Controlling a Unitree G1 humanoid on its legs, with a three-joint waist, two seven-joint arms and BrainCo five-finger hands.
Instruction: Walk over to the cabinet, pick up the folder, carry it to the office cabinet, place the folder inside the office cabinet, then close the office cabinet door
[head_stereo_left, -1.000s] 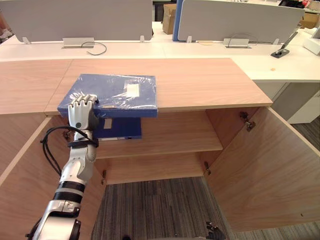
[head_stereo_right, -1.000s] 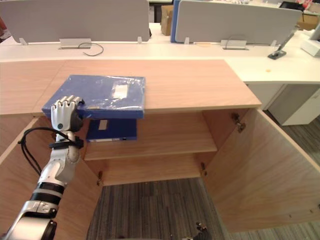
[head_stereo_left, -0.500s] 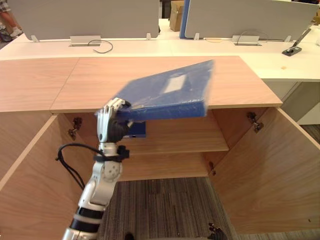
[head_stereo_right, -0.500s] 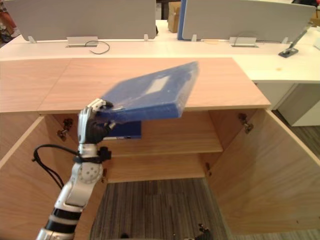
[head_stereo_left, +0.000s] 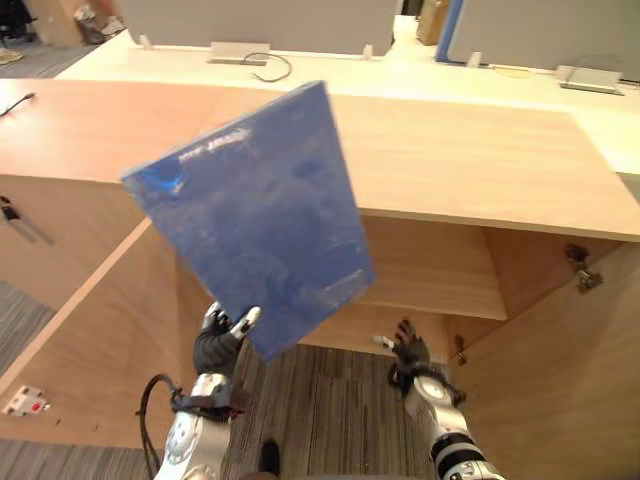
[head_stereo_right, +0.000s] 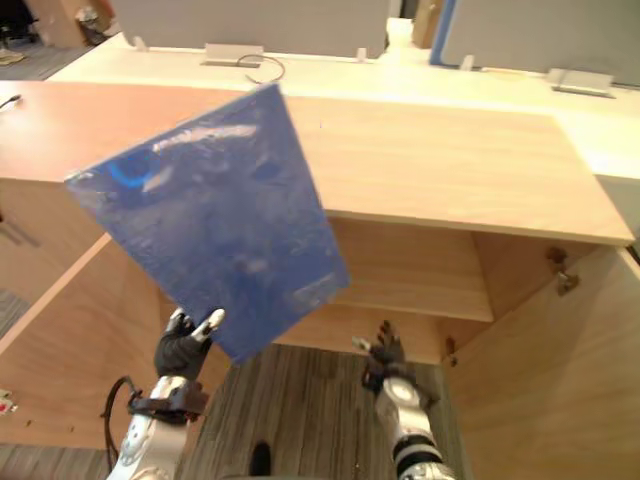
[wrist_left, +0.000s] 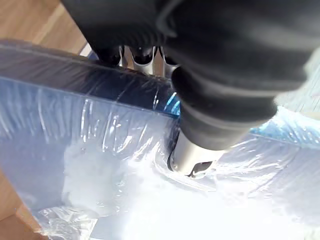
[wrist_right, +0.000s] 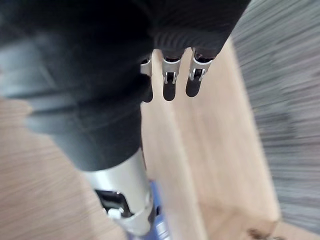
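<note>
While the left hand (head_stereo_left: 218, 345) pinches its lower corner, folder (head_stereo_left: 255, 210) tilted upright above it.

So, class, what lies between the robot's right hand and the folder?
A bare stretch of wooden shelf, seen in the left eye view, separates the right hand from the folder.

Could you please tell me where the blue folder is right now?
In the left eye view the blue folder is left of centre, held up tilted by the left hand pinching its lower corner, before the open cabinet.
</note>
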